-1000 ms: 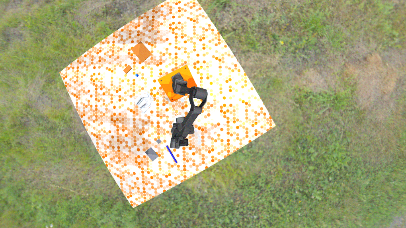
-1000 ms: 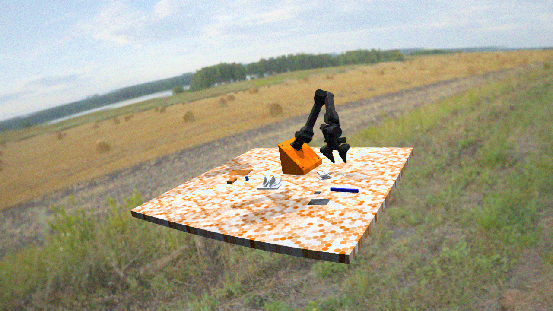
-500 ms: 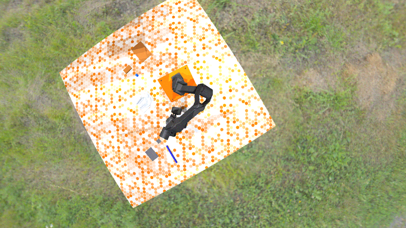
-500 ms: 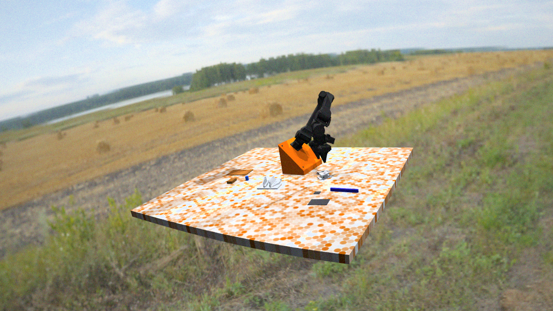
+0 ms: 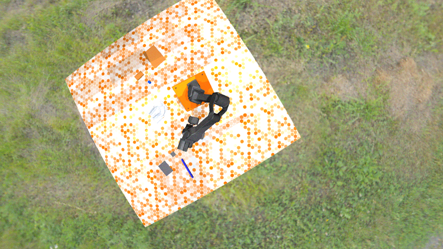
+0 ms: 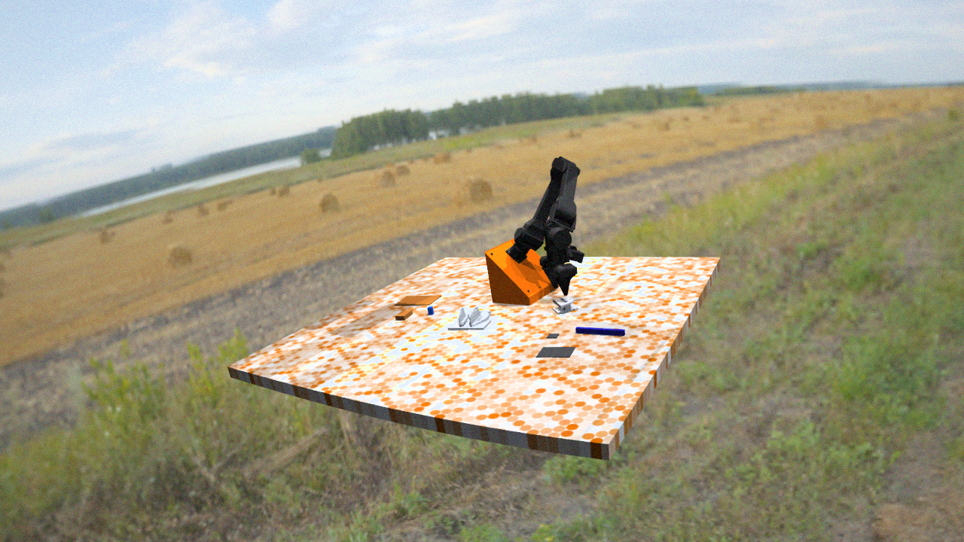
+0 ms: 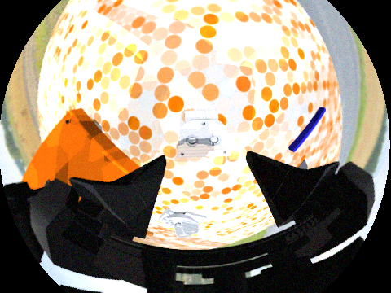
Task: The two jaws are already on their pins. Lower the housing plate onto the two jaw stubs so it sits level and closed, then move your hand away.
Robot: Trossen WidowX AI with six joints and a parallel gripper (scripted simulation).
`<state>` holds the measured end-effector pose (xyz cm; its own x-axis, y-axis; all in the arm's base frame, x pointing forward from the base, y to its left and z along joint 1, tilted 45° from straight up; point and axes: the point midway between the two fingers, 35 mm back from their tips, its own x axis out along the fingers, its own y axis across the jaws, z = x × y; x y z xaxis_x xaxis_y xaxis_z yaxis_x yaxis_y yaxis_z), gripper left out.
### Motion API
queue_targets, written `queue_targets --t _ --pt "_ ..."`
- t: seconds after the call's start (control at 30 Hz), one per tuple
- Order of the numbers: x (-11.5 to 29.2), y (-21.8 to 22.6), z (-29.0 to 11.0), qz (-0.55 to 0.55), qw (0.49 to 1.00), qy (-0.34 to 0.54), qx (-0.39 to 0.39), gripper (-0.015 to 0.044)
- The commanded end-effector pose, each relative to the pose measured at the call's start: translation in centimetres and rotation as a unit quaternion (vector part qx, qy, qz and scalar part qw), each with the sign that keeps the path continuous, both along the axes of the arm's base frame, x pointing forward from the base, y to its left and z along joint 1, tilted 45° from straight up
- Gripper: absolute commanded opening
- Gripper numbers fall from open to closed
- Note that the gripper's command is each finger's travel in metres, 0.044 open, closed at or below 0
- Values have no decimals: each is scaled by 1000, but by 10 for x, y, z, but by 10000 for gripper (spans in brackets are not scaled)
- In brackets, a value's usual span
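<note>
A tabletop point(image 5: 261, 117) point(image 6: 417, 384) point(image 7: 102, 73) patterned with orange and yellow dots, grassland around it. On it, a flat orange slab point(image 5: 155, 56) point(image 6: 417, 300) lies near a small orange block point(image 5: 139, 75) point(image 6: 404, 315) and a tiny blue piece point(image 5: 149, 82) point(image 6: 430, 310). Well apart from these, a long blue bar point(image 5: 186, 168) point(image 6: 599, 330) point(image 7: 307, 130) lies near a dark grey rectangle point(image 5: 165, 168) point(image 6: 555, 351) and a smaller grey square point(image 5: 173, 154) point(image 6: 552, 335).
</note>
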<state>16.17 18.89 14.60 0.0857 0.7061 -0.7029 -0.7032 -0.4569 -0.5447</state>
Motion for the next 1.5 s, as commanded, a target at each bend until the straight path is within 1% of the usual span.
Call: queue_targets --t 0.0,1.1,1.47 --pt "0 3 -4 -1 1000 2 -2 440" --pt "4 34 -36 -1 1000 2 -1 440" --pt "4 35 -37 -1 1000 2 -1 440"
